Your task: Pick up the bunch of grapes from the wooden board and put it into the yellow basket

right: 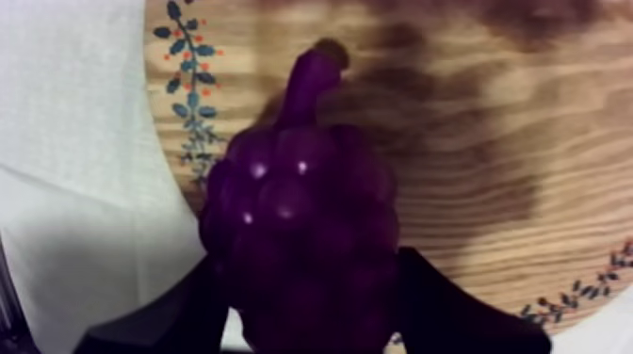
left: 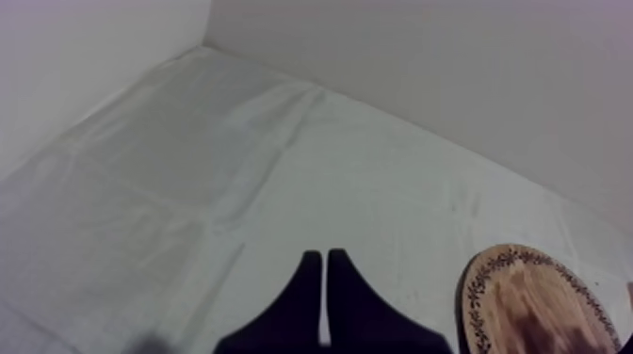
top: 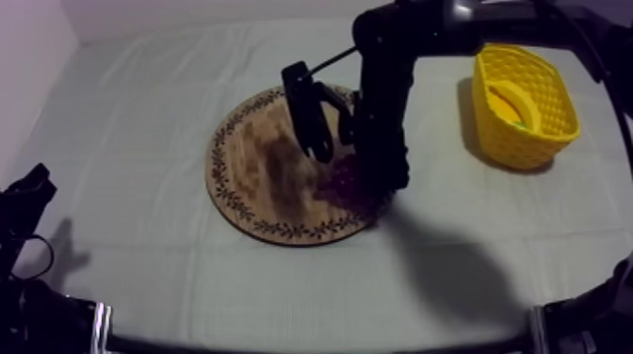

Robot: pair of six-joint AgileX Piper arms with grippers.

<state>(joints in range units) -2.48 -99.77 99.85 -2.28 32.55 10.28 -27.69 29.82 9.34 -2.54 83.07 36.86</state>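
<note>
Grip: right gripper (right: 309, 268) is clamped on the bunch of grapes (right: 301, 207), one finger at each flank, wooden board (right: 452, 141) just beneath. Risk: rounded berries may slip out during lift; yellow basket (top: 513, 141) lies well apart from it. Idle left gripper (left: 325, 273) pinched together, empty.
</note>
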